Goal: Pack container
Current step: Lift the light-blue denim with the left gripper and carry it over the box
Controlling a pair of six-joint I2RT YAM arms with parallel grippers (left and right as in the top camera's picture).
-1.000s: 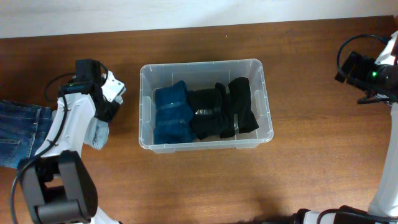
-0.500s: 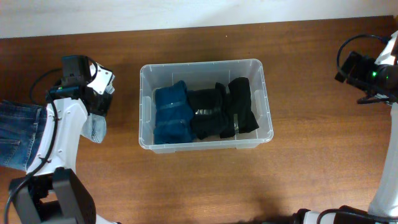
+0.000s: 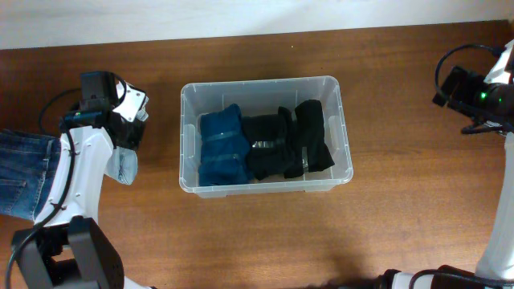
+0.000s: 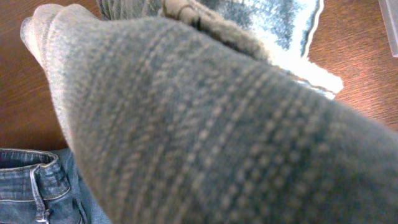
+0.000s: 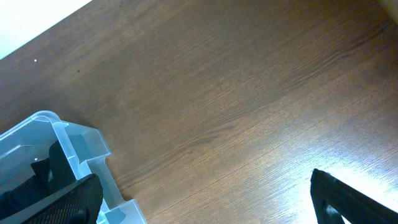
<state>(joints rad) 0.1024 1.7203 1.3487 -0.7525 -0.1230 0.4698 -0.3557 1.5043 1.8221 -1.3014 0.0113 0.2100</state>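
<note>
Left gripper [image 3: 128, 127] first: honestly can't tell if it's spread or clamped, because its wrist cam is almost totally filled by a grey ribbed knit fabric [image 4: 186, 124] right up against the lens, which hides the jaws. From overhead it's over the left part of the brown wooden table [image 3: 401, 225], above a pale washed-denim piece [image 3: 122, 166], with a darker pair of blue jeans [image 3: 20, 172] lying at the table's left edge. Right gripper [image 5: 202, 186] is spread wide with nothing in it, hanging over bare wood at the far right. The clear rectangular plastic container [image 3: 265, 81] sits in the middle of the table, apart from both grippers. It's see-through, with rounded corners and a rolled rim, long side running left to right. Inside, side by side and touching: a rolled blue garment [image 3: 221, 148] at the left end, a rolled black garment [image 3: 267, 146] in the middle, and another black roll [image 3: 315, 135] at the right end. My right wrist cam catches just one corner of the bin, lower left.
</note>
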